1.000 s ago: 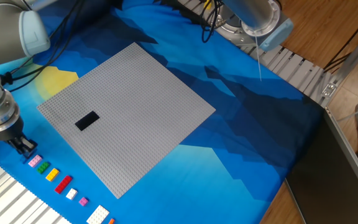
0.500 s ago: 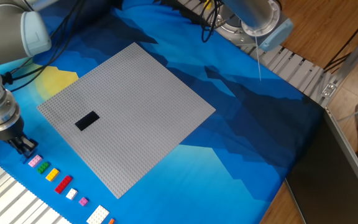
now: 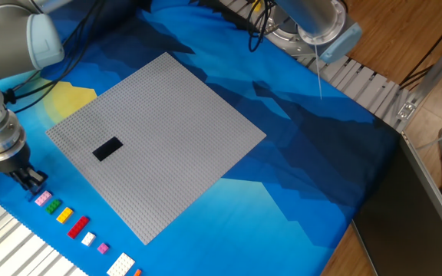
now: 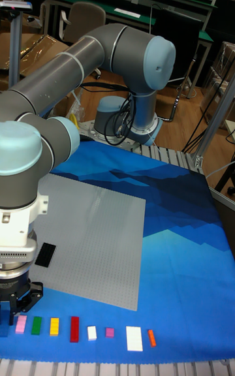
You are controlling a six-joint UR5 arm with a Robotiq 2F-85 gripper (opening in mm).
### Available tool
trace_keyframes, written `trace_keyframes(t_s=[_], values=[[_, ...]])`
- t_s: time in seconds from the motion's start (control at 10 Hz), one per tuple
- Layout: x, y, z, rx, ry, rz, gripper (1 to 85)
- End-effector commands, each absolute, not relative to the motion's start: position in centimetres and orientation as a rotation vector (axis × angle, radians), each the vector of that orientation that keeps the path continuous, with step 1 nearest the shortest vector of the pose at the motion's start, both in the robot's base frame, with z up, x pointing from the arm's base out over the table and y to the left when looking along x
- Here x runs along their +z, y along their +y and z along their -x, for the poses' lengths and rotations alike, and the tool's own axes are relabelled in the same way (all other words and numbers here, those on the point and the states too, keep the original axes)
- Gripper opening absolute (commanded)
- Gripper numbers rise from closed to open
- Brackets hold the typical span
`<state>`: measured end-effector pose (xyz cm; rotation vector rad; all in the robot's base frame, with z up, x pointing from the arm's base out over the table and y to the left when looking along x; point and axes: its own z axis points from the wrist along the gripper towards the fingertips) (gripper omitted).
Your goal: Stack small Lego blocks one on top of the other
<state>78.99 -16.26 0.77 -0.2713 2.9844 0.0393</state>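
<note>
— Jaws (image 3: 31,181)? Down at the near-left bench corner, beside the row of small coloured studded plastic bricks (image 3: 74,224); gap and any hold impossible to tell.

— Blue brick? Not clearly seen. Flat black rectangular studded brick (image 3: 107,149) pressed on the large grey studded baseplate (image 3: 167,138), near its left edge.

— Risks? Probably nudging the pink brick (image 4: 21,324) alongside, or a skewed grip. Nothing blocking the black brick.
</note>
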Motion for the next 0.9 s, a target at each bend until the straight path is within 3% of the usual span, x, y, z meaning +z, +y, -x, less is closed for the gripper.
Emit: trace_keyframes(t_s=[0.0, 0.8], values=[[0.91, -16.01, -79.04, 0.065, 2.980, 0.254, 27.0], [0.88, -15.88, -79.06, 0.075, 2.980, 0.237, 27.3]])
